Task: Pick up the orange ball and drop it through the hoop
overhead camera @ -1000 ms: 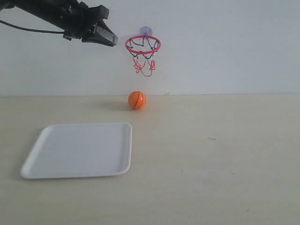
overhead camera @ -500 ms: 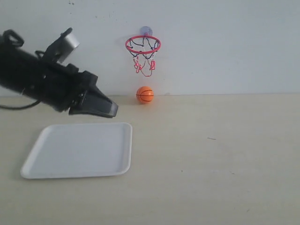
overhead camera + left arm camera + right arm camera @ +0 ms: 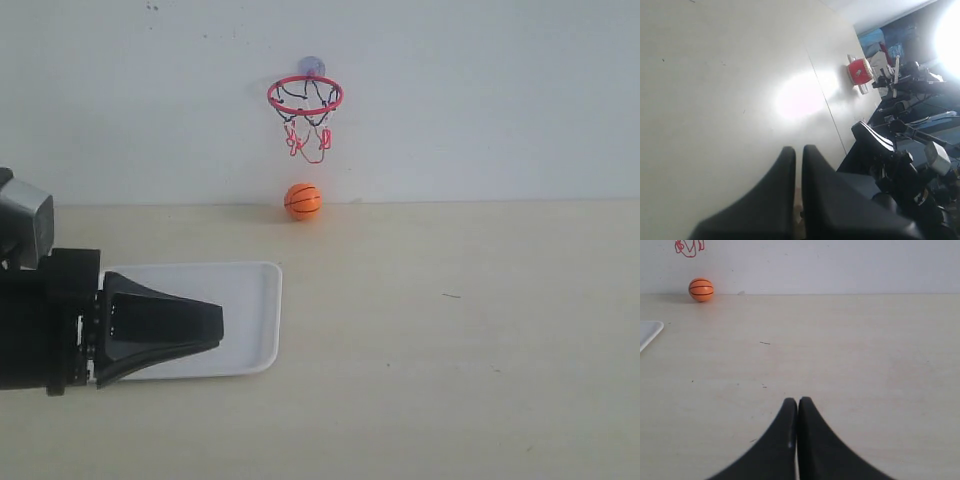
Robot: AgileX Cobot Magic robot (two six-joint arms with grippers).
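Observation:
The orange ball (image 3: 302, 200) rests on the table against the back wall, directly under the hoop (image 3: 305, 96), whose red ring and string net hang from a bluish suction cup on the wall. In the right wrist view the ball (image 3: 701, 289) lies far off and only the net's tip (image 3: 688, 248) shows. My left gripper (image 3: 215, 322) is well up at the front left, over the white tray, shut with nothing between its fingers (image 3: 798, 150). My right gripper (image 3: 798, 401) is shut and empty above bare table, out of the exterior view.
A white tray (image 3: 255, 285) lies at the front left, partly covered by my left arm. In the left wrist view a red pot-like object (image 3: 859, 71) stands on the table near its edge, with dark equipment (image 3: 905, 165) beside it.
The left arm has swung from beside the hoop to well above the tray at the front left. The ball bounced under the hoop and now lies by the wall.

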